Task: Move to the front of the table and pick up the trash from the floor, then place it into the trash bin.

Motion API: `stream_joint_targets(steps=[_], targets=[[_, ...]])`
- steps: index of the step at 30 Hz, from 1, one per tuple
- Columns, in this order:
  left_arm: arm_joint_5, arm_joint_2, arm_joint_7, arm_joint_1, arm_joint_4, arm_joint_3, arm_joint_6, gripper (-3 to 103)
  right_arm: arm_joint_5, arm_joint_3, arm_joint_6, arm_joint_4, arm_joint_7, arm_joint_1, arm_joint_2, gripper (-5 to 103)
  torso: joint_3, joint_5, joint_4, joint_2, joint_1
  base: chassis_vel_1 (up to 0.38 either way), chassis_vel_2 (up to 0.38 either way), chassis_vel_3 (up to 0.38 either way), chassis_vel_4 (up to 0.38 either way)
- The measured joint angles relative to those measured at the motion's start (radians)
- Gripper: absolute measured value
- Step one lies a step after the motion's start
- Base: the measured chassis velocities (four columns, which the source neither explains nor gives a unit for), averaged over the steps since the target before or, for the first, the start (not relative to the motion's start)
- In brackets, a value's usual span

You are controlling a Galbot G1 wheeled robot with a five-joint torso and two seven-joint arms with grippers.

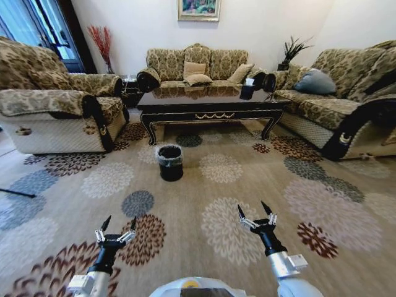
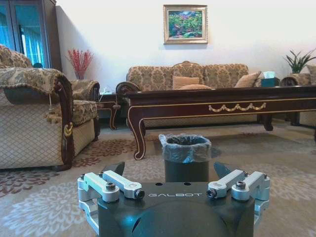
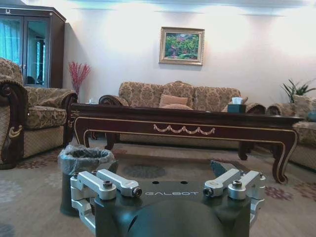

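The glossy dark table [image 1: 210, 106] stands across the room in front of the back sofa, also seen in the wrist views [image 2: 222, 106] [image 3: 182, 129]. The black trash bin [image 1: 170, 162] with a grey liner sits on the carpet just before the table's left end [image 2: 185, 148] [image 3: 81, 160]. Both arms are held low in front of me, well short of the bin. My left gripper [image 1: 117, 224] [image 2: 169, 170] is open and holds nothing. My right gripper [image 1: 257, 212] [image 3: 164, 167] is open and holds nothing too. The trash is out of view; I cannot make it out on the patterned carpet.
An armchair [image 1: 55, 111] stands at the left, a sofa [image 1: 198, 65] behind the table and another sofa [image 1: 346, 93] at the right. A tissue box [image 1: 247, 91] rests on the table. Flowered carpet [image 1: 216, 185] lies open between me and the bin.
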Motion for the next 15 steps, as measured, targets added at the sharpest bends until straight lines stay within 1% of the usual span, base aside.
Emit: stream_joint_targets(steps=[2, 5, 15], targets=[[0.000, 0.000, 0.000, 0.000, 0.000, 0.000, 0.000, 100, 0.000, 0.000, 0.000, 0.000, 0.000, 0.000, 0.000, 100, 0.000, 0.0002, -0.0003, 0.000, 0.000, 0.266, -0.287, -0.309, 0.265], [0.000, 0.000, 0.000, 0.000, 0.000, 0.000, 0.000, 100, 0.000, 0.000, 0.000, 0.000, 0.000, 0.000, 0.000, 100, 0.000, -0.0005, -0.0002, 0.000, 0.000, 0.230, -0.235, -0.236, 0.214], [0.000, 0.000, 0.000, 0.000, 0.000, 0.000, 0.000, 100, 0.000, 0.000, 0.000, 0.000, 0.000, 0.000, 0.000, 100, 0.000, -0.0003, -0.0001, 0.000, 0.000, 0.195, -0.195, -0.202, 0.201]])
